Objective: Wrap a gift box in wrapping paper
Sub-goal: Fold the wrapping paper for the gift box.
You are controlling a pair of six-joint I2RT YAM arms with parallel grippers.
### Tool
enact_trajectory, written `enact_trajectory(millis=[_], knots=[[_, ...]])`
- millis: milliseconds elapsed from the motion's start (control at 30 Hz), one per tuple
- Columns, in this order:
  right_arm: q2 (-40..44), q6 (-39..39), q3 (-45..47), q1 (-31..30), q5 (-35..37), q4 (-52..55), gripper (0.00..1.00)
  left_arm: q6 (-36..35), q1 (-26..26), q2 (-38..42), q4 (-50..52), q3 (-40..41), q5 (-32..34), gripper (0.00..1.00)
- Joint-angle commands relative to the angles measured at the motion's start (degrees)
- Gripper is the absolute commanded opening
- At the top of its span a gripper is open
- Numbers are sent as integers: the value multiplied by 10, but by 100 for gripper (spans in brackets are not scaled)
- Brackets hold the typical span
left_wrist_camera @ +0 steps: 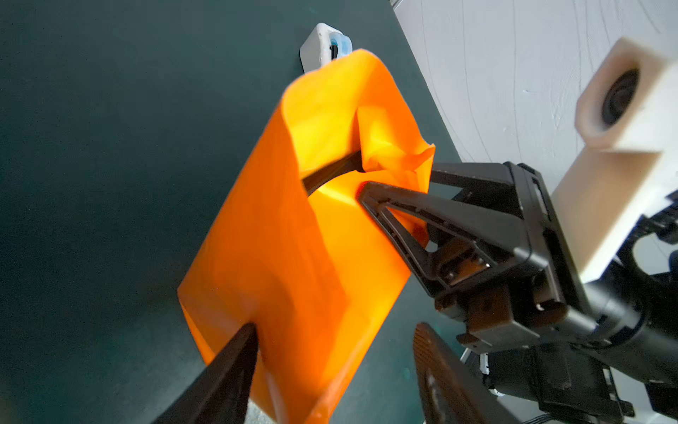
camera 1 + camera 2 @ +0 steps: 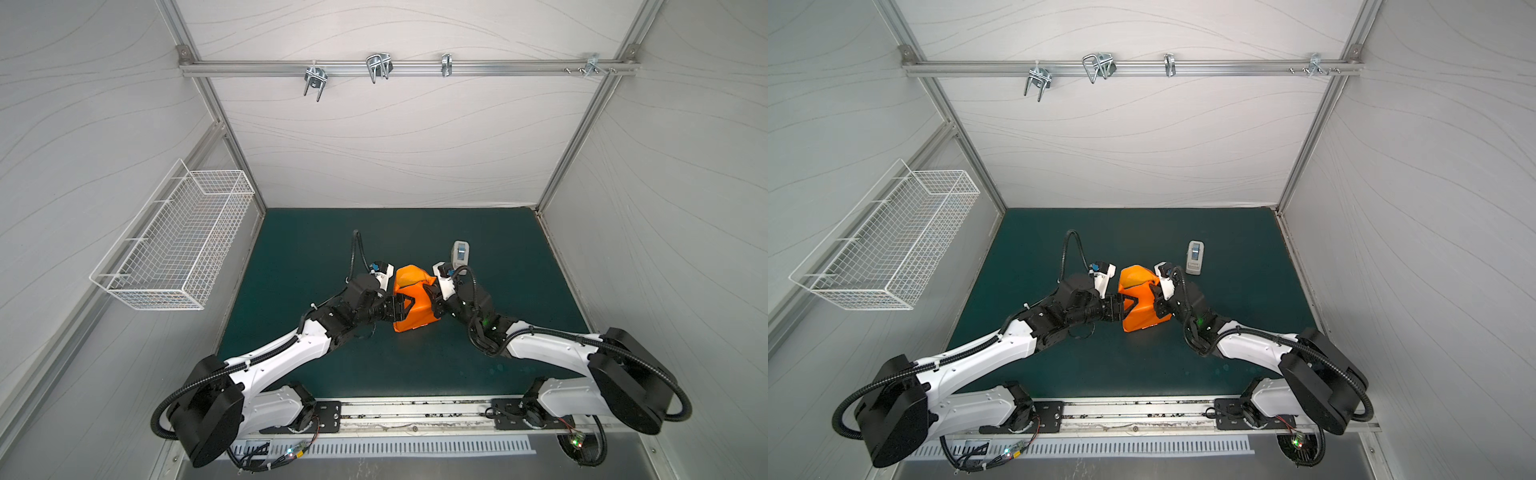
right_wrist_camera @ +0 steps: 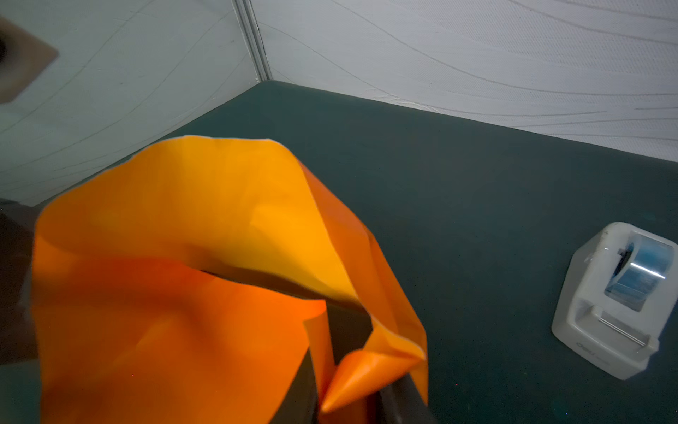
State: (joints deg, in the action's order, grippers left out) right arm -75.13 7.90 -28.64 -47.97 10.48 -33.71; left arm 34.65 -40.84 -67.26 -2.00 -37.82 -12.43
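Creased wrapping paper point(image 3: 176, 279) covers the gift box point(image 3: 346, 326); tape dispenser point(image 3: 616, 301) sits apart.

I can make out one faint mark on the tape dispenser point(image 3: 605, 319) base, too blurred to read.

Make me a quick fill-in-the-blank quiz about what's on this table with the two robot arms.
The wrapping paper is ___ in colour.
The tape dispenser stands nearest the ___ arm.
The wire basket hanging at the side is ___ in colour.
The left gripper has its jaws ___.
Missing words: orange; right; white; open.
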Motion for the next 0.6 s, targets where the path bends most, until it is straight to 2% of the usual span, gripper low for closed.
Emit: enact_trajectory(millis=[0,367,567], knots=[[10,2,2,-14,-41,11,24,39,-12,-7,-31,-28,-79,71],[19,9,5,-14,-35,20,23,62,3,72,78,-53,-19,72],[18,12,2,-14,-39,23,23,90,24,73,42,-36,-64,67]])
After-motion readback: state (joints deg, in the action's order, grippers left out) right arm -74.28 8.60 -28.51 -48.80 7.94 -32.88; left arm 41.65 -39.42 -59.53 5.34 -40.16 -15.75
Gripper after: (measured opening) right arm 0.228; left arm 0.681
